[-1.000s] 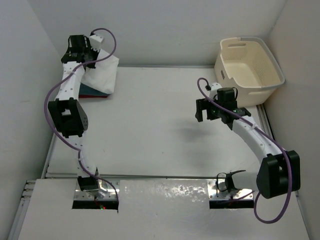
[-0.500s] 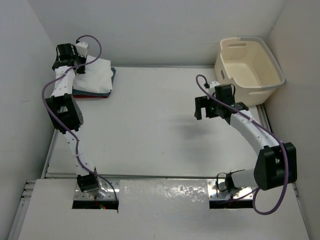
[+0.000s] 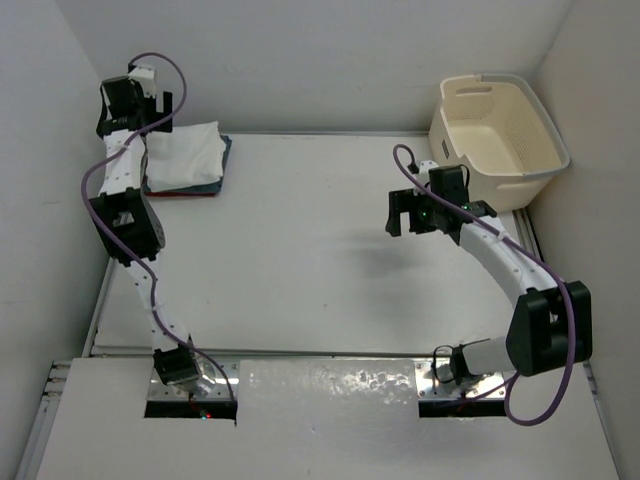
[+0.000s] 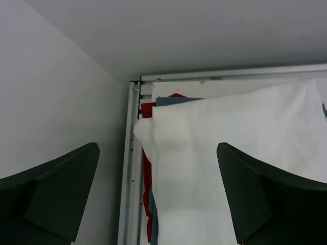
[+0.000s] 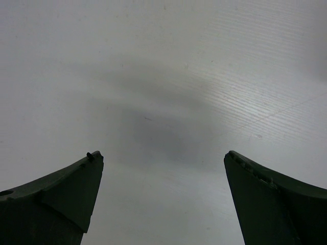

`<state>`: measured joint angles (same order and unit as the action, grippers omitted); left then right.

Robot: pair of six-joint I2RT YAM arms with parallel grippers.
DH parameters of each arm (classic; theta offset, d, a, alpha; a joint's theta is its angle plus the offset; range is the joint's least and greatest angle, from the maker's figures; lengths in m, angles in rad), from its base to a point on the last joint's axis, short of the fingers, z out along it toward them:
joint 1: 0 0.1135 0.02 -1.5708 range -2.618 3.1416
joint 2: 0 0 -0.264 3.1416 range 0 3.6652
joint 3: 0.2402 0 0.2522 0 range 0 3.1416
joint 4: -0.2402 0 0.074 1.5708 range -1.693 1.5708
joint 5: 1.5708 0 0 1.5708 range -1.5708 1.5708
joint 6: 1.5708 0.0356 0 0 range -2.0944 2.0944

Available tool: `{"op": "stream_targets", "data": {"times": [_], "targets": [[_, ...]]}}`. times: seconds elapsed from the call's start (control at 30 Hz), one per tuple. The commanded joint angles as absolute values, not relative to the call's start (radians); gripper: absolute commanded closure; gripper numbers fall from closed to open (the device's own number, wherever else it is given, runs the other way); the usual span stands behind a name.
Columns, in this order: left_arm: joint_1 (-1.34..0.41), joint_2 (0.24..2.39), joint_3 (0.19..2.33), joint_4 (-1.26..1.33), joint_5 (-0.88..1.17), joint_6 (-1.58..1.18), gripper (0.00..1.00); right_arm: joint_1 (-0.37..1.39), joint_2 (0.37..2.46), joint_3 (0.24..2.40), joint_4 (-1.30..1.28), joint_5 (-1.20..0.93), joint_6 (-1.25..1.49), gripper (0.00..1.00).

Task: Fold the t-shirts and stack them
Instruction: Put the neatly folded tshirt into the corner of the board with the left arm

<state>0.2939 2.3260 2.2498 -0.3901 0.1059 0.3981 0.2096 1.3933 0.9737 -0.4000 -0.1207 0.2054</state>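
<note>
The t-shirts lie stacked in the far left corner of the table. The white one is folded on top, the slate blue-grey one shows at its edge, and the red one peeks out underneath. My left gripper hovers open just behind the stack's back left corner, holding nothing. In the left wrist view the white shirt lies below the open jaws, with red and blue-grey edges showing. My right gripper hangs open over bare table, empty.
A cream perforated laundry basket stands at the back right corner, close behind the right arm. White walls close in on the table at left, back and right. A metal rail runs along the table's left edge beside the stack.
The left gripper opened and let go of the white shirt, which now lies flat on the stack. The gripper drew back toward the far left corner. The right arm barely shifted.
</note>
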Motion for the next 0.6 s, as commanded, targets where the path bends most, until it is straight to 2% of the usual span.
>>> {"op": "stream_targets", "data": {"times": [0.0,0.2,0.33,0.4,0.43,0.47,0.53,0.57], "targets": [[0.319,2.227,2.31,-0.301,0.038,0.304,0.0,0.207,1.362,1.017,-0.379,-0.156,0.218,0.01],[0.318,2.099,2.249,-0.362,0.068,0.158,0.0,0.206,1.306,0.977,-0.376,-0.109,0.212,0.01],[0.308,1.97,2.22,-0.581,0.005,-0.134,0.0,0.206,1.258,0.948,-0.417,0.038,0.279,0.01],[0.287,1.878,2.05,-0.629,-0.084,-0.287,0.0,0.206,1.218,0.902,-0.397,0.093,0.32,0.01],[0.267,1.752,1.954,-0.609,-0.124,-0.317,0.0,0.206,1.204,0.885,-0.387,0.125,0.333,0.01],[0.193,1.676,1.742,-0.573,-0.165,-0.33,0.0,0.206,1.194,0.871,-0.382,0.139,0.347,0.01],[0.079,1.475,1.565,-0.49,-0.361,-0.374,0.0,0.206,1.158,0.839,-0.382,0.201,0.371,0.01],[-0.014,1.413,1.437,-0.48,-0.382,-0.399,0.0,0.206,1.148,0.831,-0.383,0.242,0.386,0.01]]}}
